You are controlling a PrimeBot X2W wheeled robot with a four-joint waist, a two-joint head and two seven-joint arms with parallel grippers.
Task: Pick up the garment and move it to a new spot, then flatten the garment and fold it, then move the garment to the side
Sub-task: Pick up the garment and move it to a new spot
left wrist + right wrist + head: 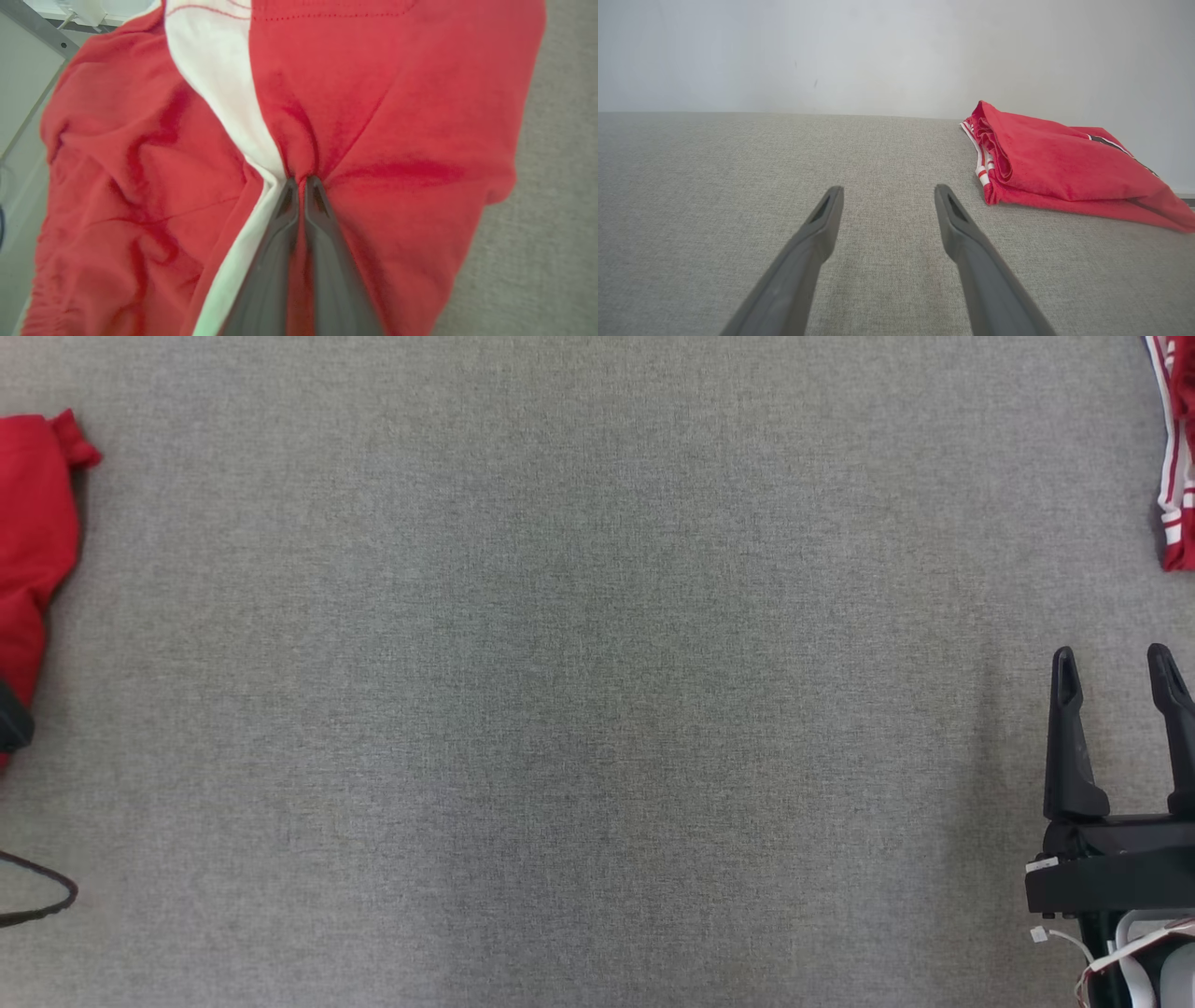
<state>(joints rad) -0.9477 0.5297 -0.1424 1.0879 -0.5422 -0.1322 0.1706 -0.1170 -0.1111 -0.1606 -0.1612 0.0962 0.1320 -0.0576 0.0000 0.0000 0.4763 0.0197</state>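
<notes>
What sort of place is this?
Likely a robot test room for folding clothes: a wide grey cloth-covered surface, a bare pale wall behind it, one red garment pinched in the left tool and a folded striped garment.

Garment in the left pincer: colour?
Red garment with a white stripe; left wrist view shows it best.

**Grey fabric surface (579, 691), clothing at two edges**

A red garment (33, 541) lies at its left edge, and a red, white-striped garment (1178, 457) at its far right corner. The right gripper (1113, 663), fingers spread, is over its near right corner.
</notes>
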